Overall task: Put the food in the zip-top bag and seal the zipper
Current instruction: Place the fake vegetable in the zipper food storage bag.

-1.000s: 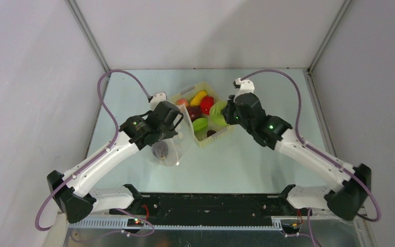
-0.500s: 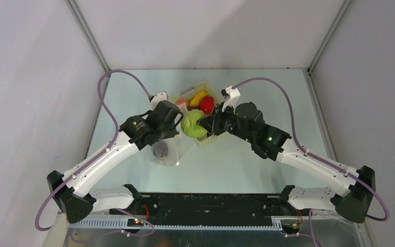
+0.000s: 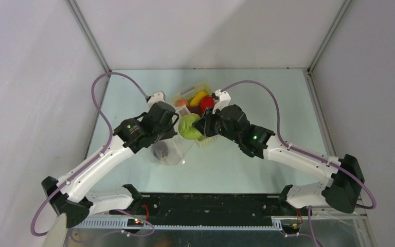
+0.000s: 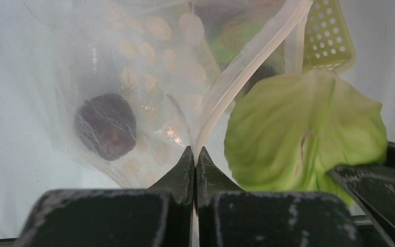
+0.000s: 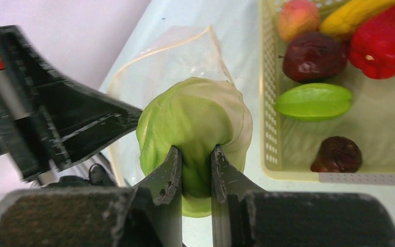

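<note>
The left fingers (image 4: pixel 182 172) are pressed together, pinching the zipper (image 4: pixel 247 55) at the mouth edge of the zip-top bag (image 4: pixel 149 46) and holding that edge up off the counter (image 3: pixel 267 103). One dark red apple (image 4: pixel 106 126) lies inside the bag. The right fingers (image 5: pixel 167 177) clamp the pale green round one (image 5: pixel 193 118), a leafy ball held just at the bag's open mouth, between the bag and the yellow basket (image 5: pixel 267 128). Whether it touches the plastic cannot be told. In the basket lie the peach (image 5: pixel 298 18), banana (image 5: pixel 357 15), red pepper (image 5: pixel 385 41), another dark apple (image 5: pixel 313 56), a green ridged fruit (image 5: pixel 313 101) and a small dark fruit (image 5: pixel 337 154).
</note>
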Controlling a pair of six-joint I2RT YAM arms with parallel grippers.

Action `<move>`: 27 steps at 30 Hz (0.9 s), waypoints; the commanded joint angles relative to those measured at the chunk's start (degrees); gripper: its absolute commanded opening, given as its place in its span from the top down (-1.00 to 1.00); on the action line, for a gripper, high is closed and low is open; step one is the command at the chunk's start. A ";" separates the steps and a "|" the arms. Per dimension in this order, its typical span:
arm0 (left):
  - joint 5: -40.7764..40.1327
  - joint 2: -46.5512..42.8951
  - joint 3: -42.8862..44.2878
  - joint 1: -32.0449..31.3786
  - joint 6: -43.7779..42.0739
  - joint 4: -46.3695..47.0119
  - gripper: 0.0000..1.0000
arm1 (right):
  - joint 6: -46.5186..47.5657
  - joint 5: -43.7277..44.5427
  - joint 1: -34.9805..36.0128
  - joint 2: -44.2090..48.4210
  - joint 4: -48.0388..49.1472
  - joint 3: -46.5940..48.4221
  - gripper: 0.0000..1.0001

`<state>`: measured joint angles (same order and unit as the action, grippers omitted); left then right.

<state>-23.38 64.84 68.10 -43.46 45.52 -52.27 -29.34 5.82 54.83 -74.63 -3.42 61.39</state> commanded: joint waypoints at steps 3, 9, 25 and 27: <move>1.35 -2.23 -0.62 0.36 -0.65 2.27 1.00 | -0.72 10.37 0.78 -0.64 -1.82 0.84 0.88; 2.97 -2.13 -1.06 0.32 -1.21 3.97 1.00 | -0.39 11.04 2.10 -2.19 -1.89 2.25 0.65; 5.19 -2.29 -1.51 0.27 -0.03 4.52 1.00 | -1.50 6.77 4.24 -7.56 0.02 7.02 -0.49; 4.95 -2.46 -1.66 0.23 0.28 4.29 1.00 | -1.29 6.23 4.24 -7.24 -0.28 7.05 -0.66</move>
<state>-18.15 63.94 67.20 -43.46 45.04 -48.58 -30.48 12.95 58.81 -82.35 -6.68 65.41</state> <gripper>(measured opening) 0.008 0.757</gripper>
